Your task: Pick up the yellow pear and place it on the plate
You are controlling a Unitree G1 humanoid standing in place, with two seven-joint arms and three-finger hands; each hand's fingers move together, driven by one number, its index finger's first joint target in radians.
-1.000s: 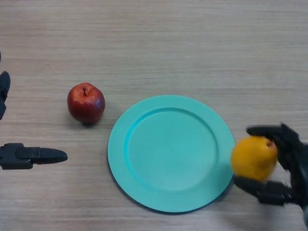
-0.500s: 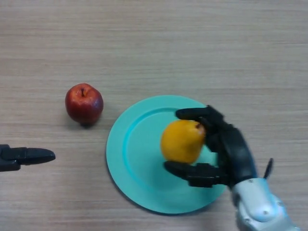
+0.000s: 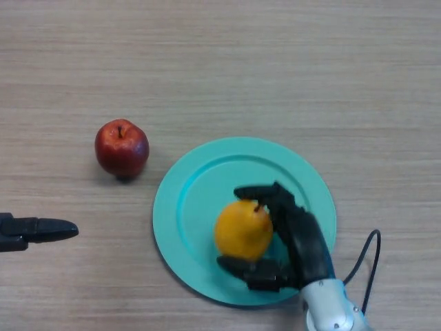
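Note:
The yellow pear (image 3: 242, 231) is over the lower middle of the teal plate (image 3: 207, 179), held in my right hand (image 3: 298, 238). The hand's fingers and thumb are curled round the pear from its right side. I cannot tell whether the pear rests on the plate or hangs just above it. My left hand (image 3: 38, 231) shows at the left edge, well above the table, far from the plate; only its tip is visible.
A red apple (image 3: 122, 147) stands on the wooden table to the left of the plate, a short gap away from its rim.
My right hand has carried the pear from beyond the plate's right rim to over the plate, then down and left toward its lower middle. The left hand has drawn back slightly.

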